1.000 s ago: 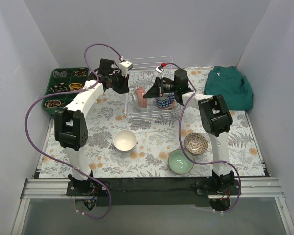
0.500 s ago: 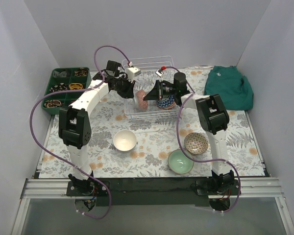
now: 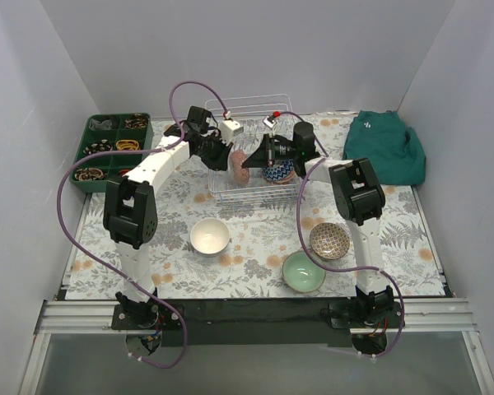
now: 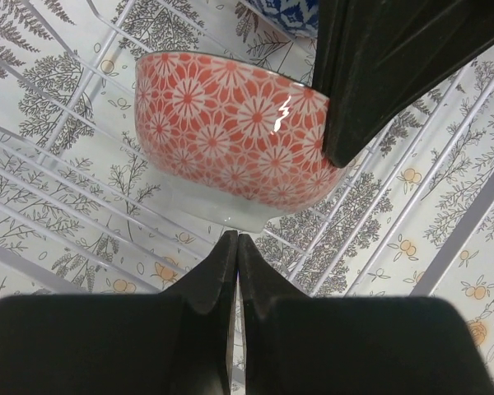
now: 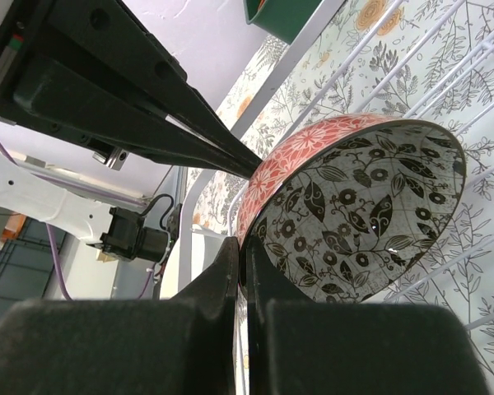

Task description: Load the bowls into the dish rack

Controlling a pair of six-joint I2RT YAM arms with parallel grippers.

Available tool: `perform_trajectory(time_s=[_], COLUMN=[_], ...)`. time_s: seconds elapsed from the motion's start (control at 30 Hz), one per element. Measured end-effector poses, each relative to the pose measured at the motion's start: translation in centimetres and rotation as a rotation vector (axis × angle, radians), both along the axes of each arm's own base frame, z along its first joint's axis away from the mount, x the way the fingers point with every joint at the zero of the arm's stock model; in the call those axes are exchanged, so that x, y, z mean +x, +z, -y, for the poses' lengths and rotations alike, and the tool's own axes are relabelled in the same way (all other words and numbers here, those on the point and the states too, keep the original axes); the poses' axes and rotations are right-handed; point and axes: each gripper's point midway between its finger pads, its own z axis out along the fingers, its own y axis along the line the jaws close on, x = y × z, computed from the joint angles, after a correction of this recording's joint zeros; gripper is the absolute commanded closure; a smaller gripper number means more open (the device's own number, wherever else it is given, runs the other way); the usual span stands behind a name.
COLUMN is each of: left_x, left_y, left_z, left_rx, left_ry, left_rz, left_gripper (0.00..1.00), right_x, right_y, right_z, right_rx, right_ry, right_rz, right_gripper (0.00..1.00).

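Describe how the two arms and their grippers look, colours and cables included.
The left arm and right arm have white links joined by boxy black joints. A purple cable loops loosely along each one. The left gripper and right gripper each end in two flat, matte black fingers tapering to thin tips. A small white box sits at each wrist.

Bowls, five counted in the top view.
- In the dish rack (image 3: pixel 230 196): two, the red patterned bowl (image 3: pixel 240 164) and the blue patterned bowl (image 3: pixel 278 174).
- On the worktop (image 3: pixel 395 222): three, the white bowl (image 3: pixel 209 237), the brown patterned bowl (image 3: pixel 330 240) and the mint green bowl (image 3: pixel 303 271).

Dish rack: one.
Green compartmented tray (image 3: pixel 115 144): one.
Teal cloth (image 3: pixel 385 146): one.
Arms: two, one end effector each, the left end effector (image 4: pixel 236 239) and the right end effector (image 5: pixel 240 247).
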Motion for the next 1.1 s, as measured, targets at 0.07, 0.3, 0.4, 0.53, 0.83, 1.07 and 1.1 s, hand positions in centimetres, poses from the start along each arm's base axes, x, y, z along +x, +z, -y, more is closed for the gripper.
perform_trajectory(time_s=[0.07, 0.3, 0.4, 0.53, 0.83, 1.07, 1.1], left_x=[0.0, 0.1, 0.3, 0.8, 1.9, 2.6, 2.7], left_y=[-0.1, -0.2, -0.5, -2.2, -3.7, -3.2, -3.1], left_z=[-0.2, -0.4, -0.3, 0.1, 0.8, 1.6, 1.8], left_rx=[0.008, 0.024, 0.02, 0.02, 0.015, -0.005, -0.007], left_ry=[0.005, 0.012, 0.019, 0.029, 0.049, 0.049, 0.048], left_rz=[0.0, 0.004, -0.005, -0.031, -0.042, -0.013, -0.008], left_gripper=[1.0, 1.0, 1.0, 1.0, 1.0, 1.0, 1.0], right_x=[0.1, 0.2, 0.2, 0.4, 0.9, 1.6, 1.7], right_y=[0.0, -0.1, -0.1, -0.3, -0.8, -1.6, -1.7], right_z=[0.1, 0.1, 0.2, 0.4, 0.9, 2.0, 2.3], right_rx=[0.001, 0.002, 0.002, 0.001, -0.022, -0.053, -0.059], right_ry=[-0.003, -0.003, -0.004, -0.009, -0.024, -0.051, -0.056], right_rz=[0.003, 0.005, 0.007, 0.01, -0.013, -0.036, -0.036], right_gripper=[0.99, 0.99, 0.99, 0.99, 0.77, 0.6, 0.58])
